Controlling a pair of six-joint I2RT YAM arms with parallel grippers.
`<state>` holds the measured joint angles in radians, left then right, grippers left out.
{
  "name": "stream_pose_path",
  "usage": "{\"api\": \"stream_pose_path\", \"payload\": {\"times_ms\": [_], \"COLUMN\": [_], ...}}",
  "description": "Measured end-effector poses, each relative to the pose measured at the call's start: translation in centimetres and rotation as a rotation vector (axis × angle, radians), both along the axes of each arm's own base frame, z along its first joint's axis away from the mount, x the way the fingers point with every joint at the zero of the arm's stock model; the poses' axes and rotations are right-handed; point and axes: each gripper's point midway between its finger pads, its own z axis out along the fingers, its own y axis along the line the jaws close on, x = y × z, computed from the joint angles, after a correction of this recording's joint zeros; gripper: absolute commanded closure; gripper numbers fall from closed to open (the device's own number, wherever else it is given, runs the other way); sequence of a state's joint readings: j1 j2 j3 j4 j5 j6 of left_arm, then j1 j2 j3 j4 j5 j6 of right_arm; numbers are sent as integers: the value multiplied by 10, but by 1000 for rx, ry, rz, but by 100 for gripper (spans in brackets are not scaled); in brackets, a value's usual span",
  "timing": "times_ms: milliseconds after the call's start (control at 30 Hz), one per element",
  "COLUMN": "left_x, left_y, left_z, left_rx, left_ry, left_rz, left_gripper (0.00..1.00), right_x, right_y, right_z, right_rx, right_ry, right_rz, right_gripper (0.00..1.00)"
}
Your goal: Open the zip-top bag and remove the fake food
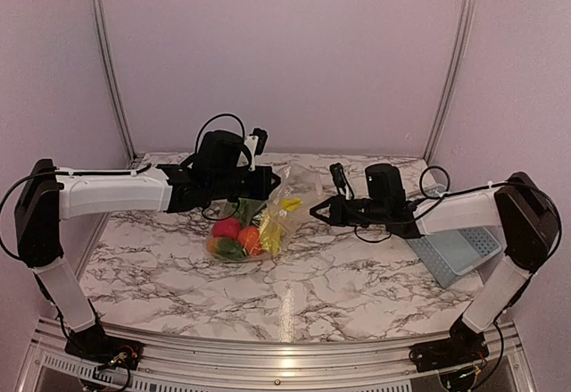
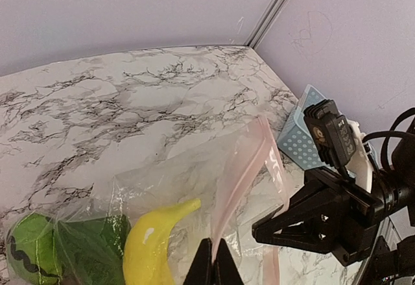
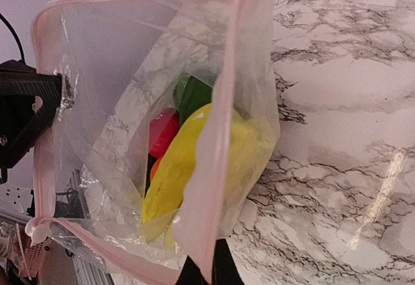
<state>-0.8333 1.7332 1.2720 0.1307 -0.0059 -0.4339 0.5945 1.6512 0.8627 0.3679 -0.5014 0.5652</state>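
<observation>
Marbled tabletop (image 1: 178, 271) is occupied by the zip-top bag (image 3: 117, 103), mouth spread open. Opposite rims are clamped by the fully closed left pincer (image 2: 213, 262) and right pincer (image 3: 206, 269). Fake food (image 3: 188, 161) is contained inside.

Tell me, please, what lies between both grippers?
The zip-top bag, its mouth held open by the left gripper and right gripper; right wrist view shows it.
</observation>
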Motion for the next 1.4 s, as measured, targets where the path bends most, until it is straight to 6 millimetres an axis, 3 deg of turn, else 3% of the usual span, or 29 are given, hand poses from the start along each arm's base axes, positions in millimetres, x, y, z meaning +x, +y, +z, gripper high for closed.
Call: {"api": "stream_pose_path", "payload": {"times_ms": [200, 333, 467, 633, 867, 967, 1200, 1400], "left_x": [-3, -14, -23, -30, -35, -37, -42, -47], "left_y": [2, -4, -13, -24, -30, -32, -42, -45], "left_z": [-11, -17, -19, -32, -47, -45, -34, -39], "left_rx": [26, 32, 34, 52, 65, 63, 41, 41], "left_ry": [7, 20, 21, 33, 62, 55, 41, 55], "left_rz": [-8, -56, -108, -157, -192, -213, -277, -312], "left_gripper": [100, 100, 100, 100, 100, 100, 100, 100], "right_x": [-12, -14, -14, -13, -12, -16, -29, -16], "right_y": [-31, -38, -44, -51, -48, -43, -13, 4], "right_z": [-46, -52, -54, -39, 29, 46, 33, 8], "right_rx": [-133, -183, -223, -237, -202, -222, -320, -392], "right_ry": [59, 45, 31, -8, -239, -346, -515, -587], "right_rz": [-45, -52, -62, -75, -53, -21, 136, 208], "right_gripper": [100, 99, 78, 65, 61, 63, 67, 70]}}
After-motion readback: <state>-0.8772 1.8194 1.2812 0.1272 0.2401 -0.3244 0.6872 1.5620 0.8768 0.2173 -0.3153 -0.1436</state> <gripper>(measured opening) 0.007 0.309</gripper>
